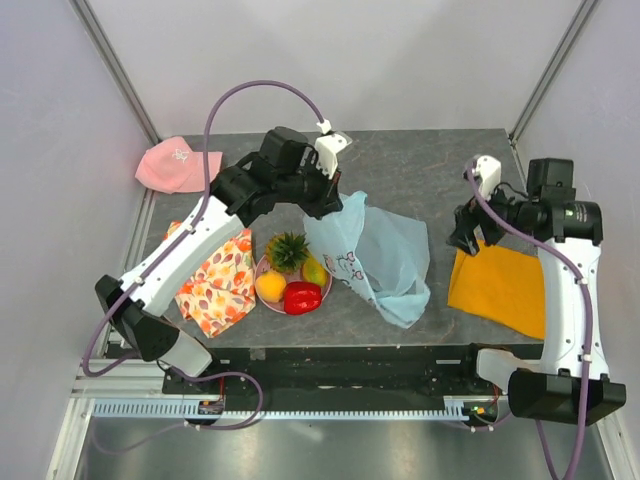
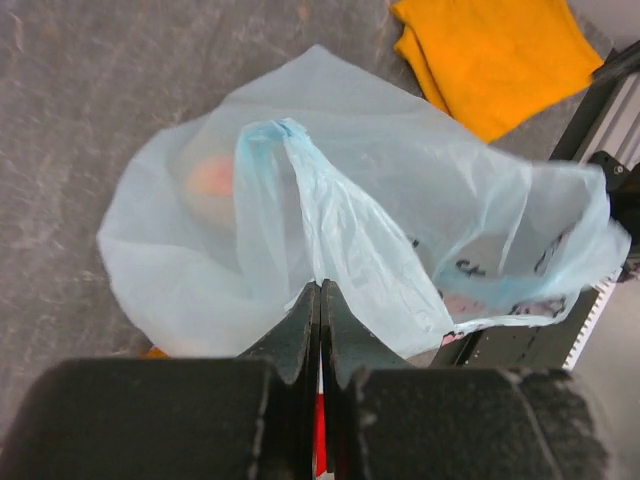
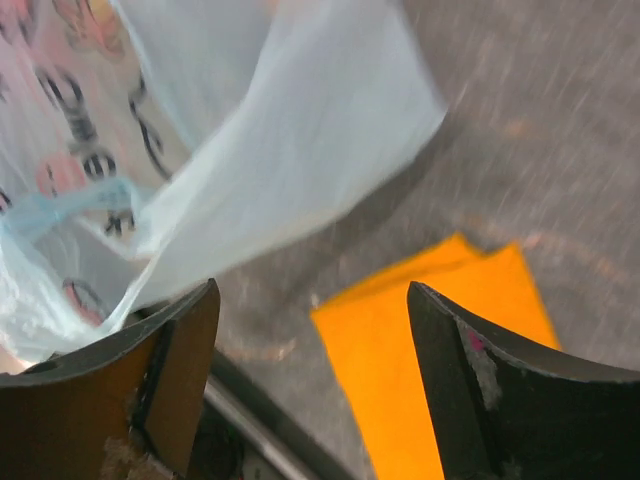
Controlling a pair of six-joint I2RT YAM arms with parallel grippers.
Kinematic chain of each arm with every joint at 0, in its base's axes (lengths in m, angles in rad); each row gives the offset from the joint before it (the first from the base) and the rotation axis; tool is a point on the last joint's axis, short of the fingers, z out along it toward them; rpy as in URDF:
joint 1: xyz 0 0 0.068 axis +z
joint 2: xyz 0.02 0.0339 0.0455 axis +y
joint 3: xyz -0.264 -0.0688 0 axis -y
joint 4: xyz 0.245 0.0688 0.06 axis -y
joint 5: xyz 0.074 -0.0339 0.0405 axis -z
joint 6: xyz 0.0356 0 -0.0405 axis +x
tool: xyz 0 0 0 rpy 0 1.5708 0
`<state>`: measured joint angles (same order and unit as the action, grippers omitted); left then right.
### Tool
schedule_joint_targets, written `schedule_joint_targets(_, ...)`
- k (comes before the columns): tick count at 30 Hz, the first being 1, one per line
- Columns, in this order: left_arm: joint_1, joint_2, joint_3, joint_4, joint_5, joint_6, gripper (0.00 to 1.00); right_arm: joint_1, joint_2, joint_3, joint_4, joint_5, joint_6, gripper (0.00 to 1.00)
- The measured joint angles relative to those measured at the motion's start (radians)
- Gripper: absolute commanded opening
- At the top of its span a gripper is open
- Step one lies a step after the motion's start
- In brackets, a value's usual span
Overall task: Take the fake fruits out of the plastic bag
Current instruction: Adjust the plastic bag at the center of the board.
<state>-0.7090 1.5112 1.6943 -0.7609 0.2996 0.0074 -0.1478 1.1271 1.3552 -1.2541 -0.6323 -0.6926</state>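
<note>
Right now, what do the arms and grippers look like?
The left arm and right arm have white links, black joints and a purple cable running alongside. The left gripper and right gripper have dark, tapered fingers.

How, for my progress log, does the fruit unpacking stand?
Done: spiky green-topped pineapple, yellow-green mango, orange ball and red pepper sit on the pink plate. In hand: left claw pinches the crinkly light-blue plastic bag. Remaining: a pink-orange round fruit, seemingly a peach, shows through the bag film.
</note>
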Motion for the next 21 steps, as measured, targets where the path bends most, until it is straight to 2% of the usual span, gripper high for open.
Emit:
schedule_joint_targets(2,0.000,0.022,-0.007,-0.001,0.001,-0.009,0.01,0.005,0.027,0.067,0.044,-0.052,0.042,0.72)
schedule_joint_targets(3,0.000,0.032,-0.008,-0.002,0.001,-0.012,0.01,0.013,0.045,0.097,0.073,-0.079,0.071,0.64)
schedule_joint_targets(6,0.000,0.039,-0.007,0.000,0.001,-0.018,0.02,0.075,0.108,0.132,0.171,-0.132,0.157,0.56)
schedule_joint_targets(9,0.000,0.043,0.018,0.002,0.001,-0.019,0.02,0.198,0.183,0.113,0.266,-0.140,0.254,0.50)
schedule_joint_targets(13,0.001,0.072,0.105,0.016,0.001,-0.025,0.02,0.318,0.284,0.055,0.384,-0.151,0.429,0.47)
schedule_joint_targets(21,0.007,0.132,0.279,0.048,-0.059,-0.093,0.02,0.393,0.387,0.087,0.514,-0.207,0.645,0.45)
